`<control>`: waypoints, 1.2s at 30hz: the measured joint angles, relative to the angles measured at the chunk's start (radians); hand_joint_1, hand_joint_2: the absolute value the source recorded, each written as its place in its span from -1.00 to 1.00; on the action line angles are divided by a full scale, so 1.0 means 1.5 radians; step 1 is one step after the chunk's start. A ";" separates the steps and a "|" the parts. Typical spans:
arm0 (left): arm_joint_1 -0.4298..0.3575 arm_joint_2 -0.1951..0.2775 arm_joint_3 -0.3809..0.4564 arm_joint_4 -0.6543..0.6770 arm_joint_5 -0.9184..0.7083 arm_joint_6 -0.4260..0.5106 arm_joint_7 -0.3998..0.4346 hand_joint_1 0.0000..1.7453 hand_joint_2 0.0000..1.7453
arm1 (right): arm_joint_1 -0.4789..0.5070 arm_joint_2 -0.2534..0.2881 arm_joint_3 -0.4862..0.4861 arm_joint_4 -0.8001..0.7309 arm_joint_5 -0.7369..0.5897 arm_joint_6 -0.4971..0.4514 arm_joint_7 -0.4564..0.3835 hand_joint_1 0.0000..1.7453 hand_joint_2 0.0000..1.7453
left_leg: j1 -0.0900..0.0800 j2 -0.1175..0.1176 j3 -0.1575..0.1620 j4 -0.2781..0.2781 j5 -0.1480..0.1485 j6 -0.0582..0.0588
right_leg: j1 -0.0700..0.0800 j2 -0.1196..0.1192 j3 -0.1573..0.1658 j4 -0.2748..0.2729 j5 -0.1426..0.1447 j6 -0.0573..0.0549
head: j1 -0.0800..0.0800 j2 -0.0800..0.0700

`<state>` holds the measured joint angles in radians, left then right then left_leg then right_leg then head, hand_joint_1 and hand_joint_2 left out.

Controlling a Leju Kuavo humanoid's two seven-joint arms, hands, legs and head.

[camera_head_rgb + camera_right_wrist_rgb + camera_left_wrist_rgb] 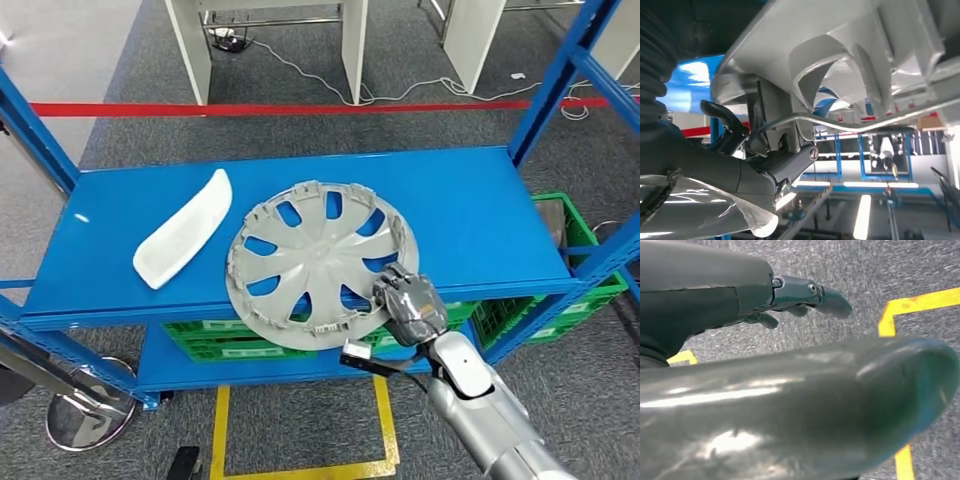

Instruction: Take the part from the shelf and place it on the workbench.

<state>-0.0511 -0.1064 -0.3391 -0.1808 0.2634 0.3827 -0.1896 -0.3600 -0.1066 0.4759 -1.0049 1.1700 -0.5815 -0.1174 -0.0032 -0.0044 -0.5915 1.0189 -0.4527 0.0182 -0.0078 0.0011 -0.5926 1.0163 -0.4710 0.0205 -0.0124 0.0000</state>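
A grey hubcap (321, 262) lies on the upper blue shelf (468, 215), its near edge hanging past the shelf's front lip. My right hand (409, 305) grips the rim at the hubcap's front right. In the right wrist view the hubcap (851, 45) is seen from below, with the right hand (764, 160) closed around its edge and a dark finger (725, 117) hooked on the rim. A white curved part (183, 241) rests on the shelf to the hubcap's left. My left hand (753, 290) hangs over the grey floor, fingers extended, holding nothing.
Green crates (581, 290) sit on the lower shelf level. Blue uprights (555, 80) frame the shelf on both sides. Yellow tape (219, 430) marks the floor in front, a red line (302, 108) runs behind, and a round metal base (89, 410) stands at the front left.
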 joint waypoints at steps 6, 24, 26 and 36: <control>0.000 0.000 0.000 0.000 0.005 0.004 -0.001 -1.00 -1.00 | 0.027 0.000 -0.015 -0.063 0.008 -0.044 -0.020 1.00 1.00 | 0.004 0.001 -0.062 0.144 -0.081 -0.019 | -0.003 -0.002 0.001 -0.004 0.003 -0.018 | -0.005 0.000; 0.002 -0.003 0.001 0.000 0.010 0.016 -0.037 -1.00 0.00 | 0.082 0.017 -0.066 -0.247 -0.049 -0.068 -0.086 1.00 1.00 | 0.005 0.000 0.004 -0.007 0.002 0.015 | -0.003 0.000 -0.090 0.178 -0.072 0.014 | 0.000 0.000; 0.002 -0.004 0.001 0.000 0.011 0.022 -0.059 -1.00 1.00 | 0.090 0.017 -0.071 -0.260 -0.051 -0.068 -0.093 1.00 1.00 | 0.006 -0.001 0.005 -0.004 0.000 0.013 | -0.003 -0.001 -0.055 0.100 -0.028 0.013 | 0.000 0.000; 0.000 -0.003 0.002 0.000 0.019 0.062 -0.085 -1.00 1.00 | 0.118 0.018 -0.089 -0.326 -0.065 -0.069 -0.119 1.00 1.00 | 0.005 0.000 -0.047 0.117 -0.073 -0.018 | -0.004 -0.002 -0.001 0.000 0.001 -0.018 | -0.005 0.000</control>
<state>-0.0508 -0.1113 -0.3356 -0.1808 0.2925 0.4760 -0.3169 -0.1833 -0.0797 0.3418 -1.4942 1.0730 -0.6844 -0.2957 0.0039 -0.0050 -0.6615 1.1947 -0.5627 -0.0089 -0.0144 -0.0013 -0.5947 1.0169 -0.4691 -0.0059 -0.0201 0.0000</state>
